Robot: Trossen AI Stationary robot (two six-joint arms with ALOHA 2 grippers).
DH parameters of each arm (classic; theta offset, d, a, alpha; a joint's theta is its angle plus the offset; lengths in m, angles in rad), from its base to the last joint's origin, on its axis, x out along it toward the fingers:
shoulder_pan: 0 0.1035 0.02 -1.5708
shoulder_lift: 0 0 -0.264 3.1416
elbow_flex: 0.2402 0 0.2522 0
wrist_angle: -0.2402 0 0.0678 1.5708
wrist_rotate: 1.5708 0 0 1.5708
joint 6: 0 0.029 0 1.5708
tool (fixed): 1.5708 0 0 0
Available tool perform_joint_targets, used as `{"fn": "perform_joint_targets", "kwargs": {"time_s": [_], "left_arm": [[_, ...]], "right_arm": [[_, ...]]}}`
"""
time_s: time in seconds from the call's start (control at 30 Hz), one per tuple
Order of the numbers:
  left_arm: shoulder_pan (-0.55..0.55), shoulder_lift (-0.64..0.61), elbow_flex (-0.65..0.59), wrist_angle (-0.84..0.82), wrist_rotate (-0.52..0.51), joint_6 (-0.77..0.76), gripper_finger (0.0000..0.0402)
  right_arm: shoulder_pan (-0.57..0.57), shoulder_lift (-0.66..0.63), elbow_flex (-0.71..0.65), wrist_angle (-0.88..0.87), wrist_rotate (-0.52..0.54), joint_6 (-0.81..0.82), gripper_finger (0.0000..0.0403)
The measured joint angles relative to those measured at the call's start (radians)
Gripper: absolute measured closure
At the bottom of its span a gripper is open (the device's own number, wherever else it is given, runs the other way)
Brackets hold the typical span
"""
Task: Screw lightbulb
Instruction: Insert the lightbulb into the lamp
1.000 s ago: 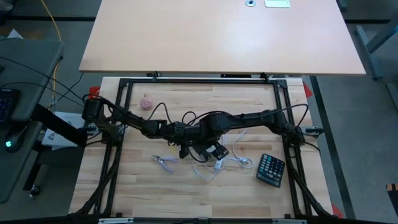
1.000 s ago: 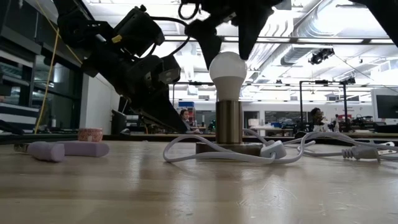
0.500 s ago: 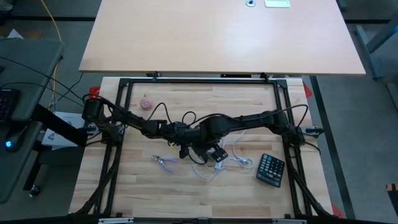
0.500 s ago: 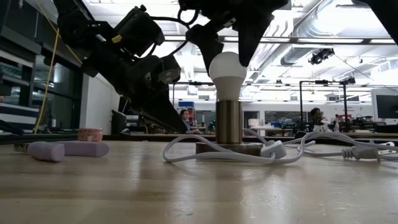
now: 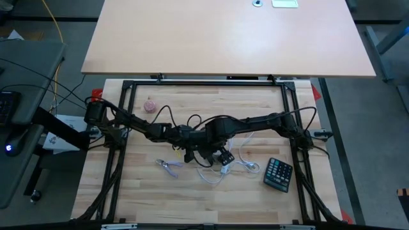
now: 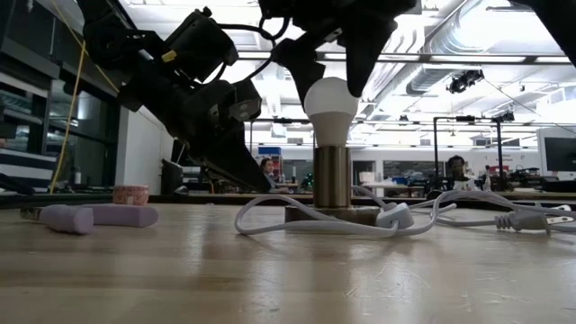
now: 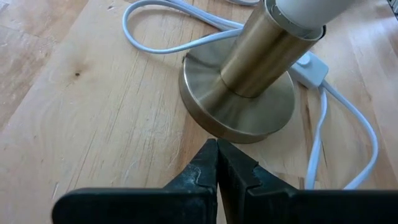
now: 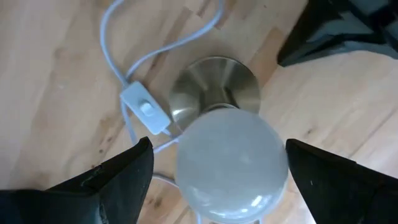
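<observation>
The white lightbulb (image 6: 330, 106) stands upright with its narrow end down in a brass socket (image 7: 267, 50). The socket rises from a round brass base (image 7: 239, 112) that lies on the wooden table. My right gripper (image 8: 217, 180) hangs straight above the bulb (image 8: 231, 163), open, one finger on either side of the globe's top. Whether the fingers (image 6: 306, 65) touch the glass I cannot tell. My left gripper (image 7: 217, 149) is shut and slants down from the table's left, its tip at the base's rim. My left gripper's shut fingertips (image 7: 208, 163) meet the near rim of the brass base (image 7: 214, 132) low down at the table. They come slanting down from the table's left. The base lies flat on the wood with the socket upright.
A white cord (image 6: 270, 216) with an inline switch (image 8: 144, 109) loops around the base. A black calculator (image 5: 278, 174) lies to the right and pliers (image 5: 170, 167) with purple handles to the left. A small pink roll (image 5: 150, 105) sits at the far left. People sit in the room behind.
</observation>
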Motion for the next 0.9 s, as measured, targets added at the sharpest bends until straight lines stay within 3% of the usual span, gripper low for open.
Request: {"fn": "perform_joint_targets", "kwargs": {"time_s": [0.2, 0.9], "left_arm": [[0.0, 0.0, 0.0, 0.0, 0.0, 0.001, 0.0402], [0.0, 0.0, 0.0, 0.001, 0.0, 0.001, 0.0401]], "right_arm": [[-0.003, 0.002, 0.0, -0.013, 0.032, 0.009, 0.0054], [0.003, 0.002, 0.0, -0.009, 0.018, 0.075, 0.0131]]}}
